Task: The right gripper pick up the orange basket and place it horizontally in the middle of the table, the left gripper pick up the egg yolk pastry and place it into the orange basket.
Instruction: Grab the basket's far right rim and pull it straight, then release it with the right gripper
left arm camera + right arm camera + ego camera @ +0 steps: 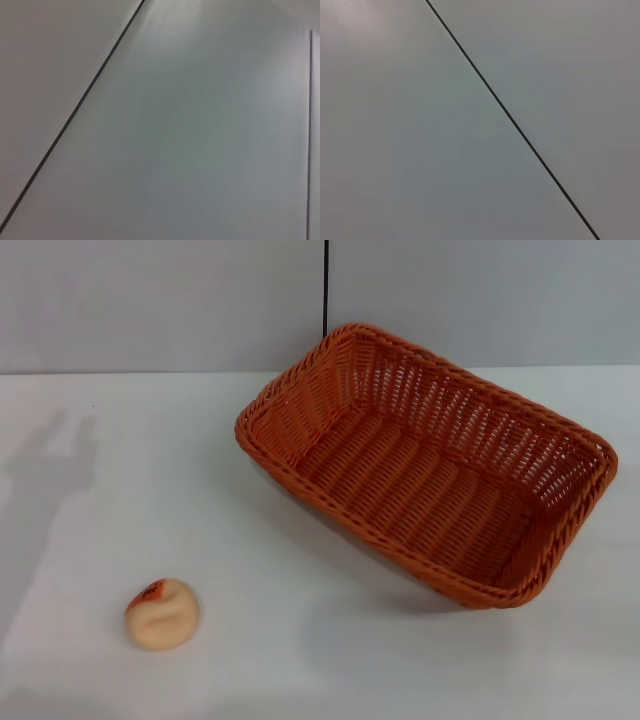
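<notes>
The orange basket [425, 465] lies on the white table [300, 640] right of centre in the head view, turned at a slant with one corner toward the grey wall. It holds nothing. The egg yolk pastry [162, 614] sits alone near the table's front left, a pale round bun with a reddish patch on its far-left edge. Neither gripper shows in any view. Both wrist views show only plain grey panels crossed by a thin dark seam.
A grey wall [150, 300] with a dark vertical seam [326, 285] stands behind the table. An arm's shadow [50, 465] falls on the tabletop at the far left.
</notes>
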Available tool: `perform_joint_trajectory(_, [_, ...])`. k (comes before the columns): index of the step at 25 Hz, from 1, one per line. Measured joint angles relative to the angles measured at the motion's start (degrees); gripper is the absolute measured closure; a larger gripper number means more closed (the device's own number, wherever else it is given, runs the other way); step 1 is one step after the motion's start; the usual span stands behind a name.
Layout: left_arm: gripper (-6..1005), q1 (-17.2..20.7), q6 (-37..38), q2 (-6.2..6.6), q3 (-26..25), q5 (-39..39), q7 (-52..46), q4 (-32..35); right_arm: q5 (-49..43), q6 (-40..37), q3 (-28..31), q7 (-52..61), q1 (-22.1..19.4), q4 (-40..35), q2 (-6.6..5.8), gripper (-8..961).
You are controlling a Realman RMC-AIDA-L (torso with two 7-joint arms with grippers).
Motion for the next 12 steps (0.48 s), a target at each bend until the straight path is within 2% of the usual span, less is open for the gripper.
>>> perform_joint_trajectory(9, [611,0.0,0.0,0.0,0.0,0.0,-0.6,0.0,0.0,0.2,0.0,0.0,0.0,0.1,-0.01,429])
perform_joint_trajectory(12, [610,0.0,0.1,0.03,-0.1,0.0,-0.7,0.0,-0.1,0.0,-0.5,1.4,0.0,-1.1,-0.68,429])
